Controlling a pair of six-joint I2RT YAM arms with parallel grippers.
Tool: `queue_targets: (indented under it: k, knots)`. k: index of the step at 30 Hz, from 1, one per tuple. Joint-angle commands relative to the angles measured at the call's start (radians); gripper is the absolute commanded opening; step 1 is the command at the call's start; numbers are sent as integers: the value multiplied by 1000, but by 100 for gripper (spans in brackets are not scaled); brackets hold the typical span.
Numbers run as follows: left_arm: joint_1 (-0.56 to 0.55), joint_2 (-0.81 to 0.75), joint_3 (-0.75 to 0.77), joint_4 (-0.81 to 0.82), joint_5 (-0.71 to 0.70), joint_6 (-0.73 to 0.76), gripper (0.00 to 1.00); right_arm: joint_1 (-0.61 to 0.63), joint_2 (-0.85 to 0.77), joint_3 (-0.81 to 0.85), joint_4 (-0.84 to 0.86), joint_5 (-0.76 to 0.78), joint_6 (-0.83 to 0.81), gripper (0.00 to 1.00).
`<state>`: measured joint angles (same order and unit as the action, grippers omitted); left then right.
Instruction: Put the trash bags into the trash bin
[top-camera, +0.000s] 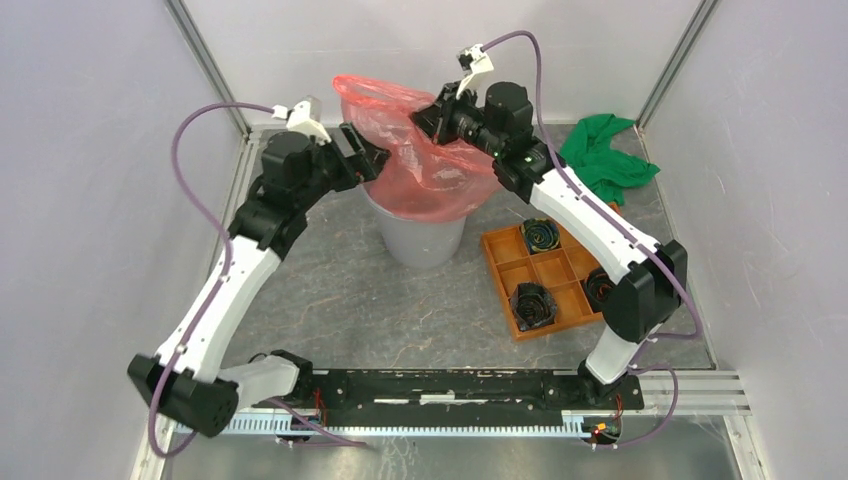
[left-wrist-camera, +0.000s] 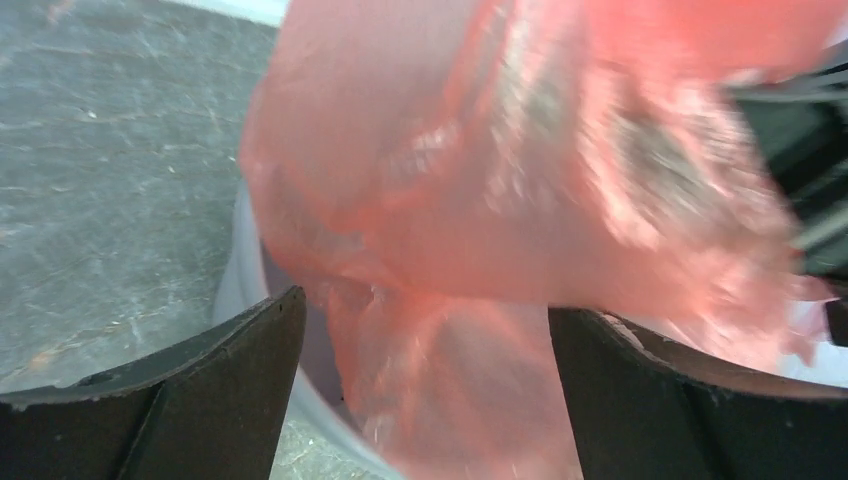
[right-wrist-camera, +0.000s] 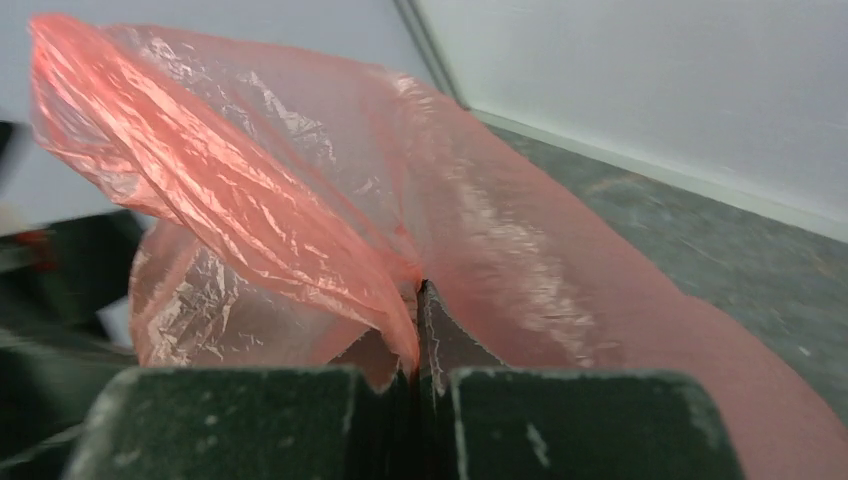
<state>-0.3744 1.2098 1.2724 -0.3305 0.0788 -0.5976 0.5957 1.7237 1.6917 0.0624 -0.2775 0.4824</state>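
Pink film, thin, crinkly and surely near weightless, the bag (top-camera: 425, 165) billows over the mouth of the grey bin (top-camera: 425, 245), draped on its rim. I expect it to slip and balloon rather than drop, so a gathered fold at its edge is the place to hold. My right gripper (right-wrist-camera: 420, 300) is pressed together on just such a fold, and my left gripper (left-wrist-camera: 425, 330) stands spread with film between its fingers, unclamped. Only the overhead view shows the bag wider than the bin, and only the left wrist shows film seeming to sag below the rim.

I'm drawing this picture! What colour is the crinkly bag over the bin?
The bag is see-through red-pink; the right wrist view shows it best.
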Motion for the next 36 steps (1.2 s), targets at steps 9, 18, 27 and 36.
queue_targets:
  k: [9, 18, 27, 36]
  knots:
    - [2, -165, 68, -12, 348, -52, 100, 8, -145, -6, -138, 258, -156, 1]
    - [-46, 48, 6, 294, 477, -239, 95, 8, -245, -142, 30, 165, 118, 1]
    - [-7, 215, 64, -3, 226, -55, 51, 6, -291, -209, 136, 121, 236, 7]
    - [37, 76, 53, -63, 279, 126, 64, -33, -281, -195, -5, 127, 30, 33]
